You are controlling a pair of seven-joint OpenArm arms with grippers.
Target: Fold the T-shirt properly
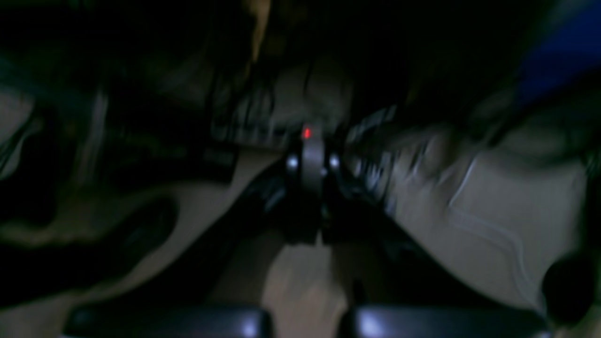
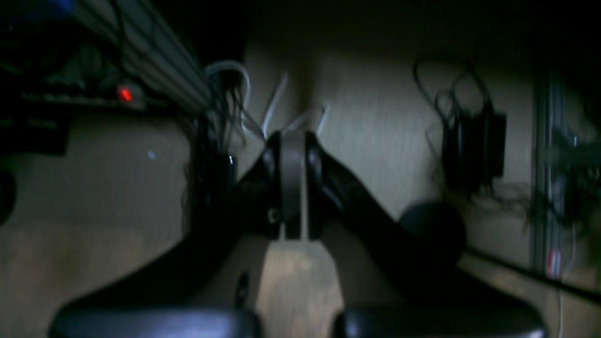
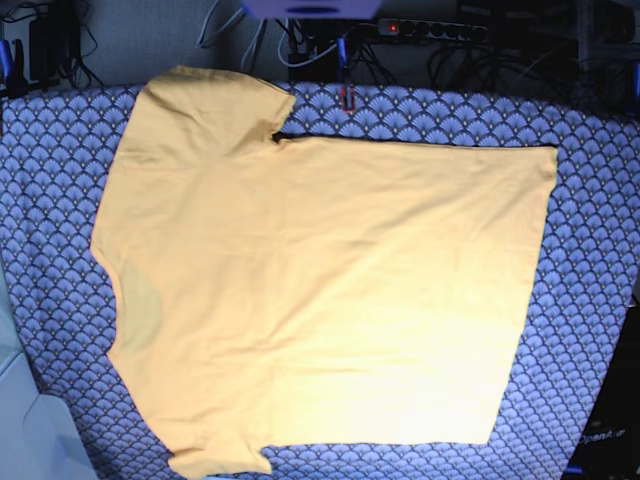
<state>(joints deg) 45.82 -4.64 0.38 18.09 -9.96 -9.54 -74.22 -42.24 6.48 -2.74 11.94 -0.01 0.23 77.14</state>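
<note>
The yellow-orange T-shirt [image 3: 320, 300] lies spread out flat on the blue-grey cloth with a scale pattern [image 3: 590, 300]. Its neck is at the left side and its bottom edge is at the right. One sleeve points up and one points down. A power strip [image 3: 430, 28] with a red light sits behind the cloth.

**Bright overhead view, murky wrist views**

The base view is evenly lit from above, slightly washed out; pale glare whitens the T-shirt [image 3: 320, 290] toward its near middle. Shadows are faint. Both wrist views are very dim, motion-blurred and soft throughout, corners falling to black. A small red light [image 1: 306, 133] glows in the left wrist view.
</note>
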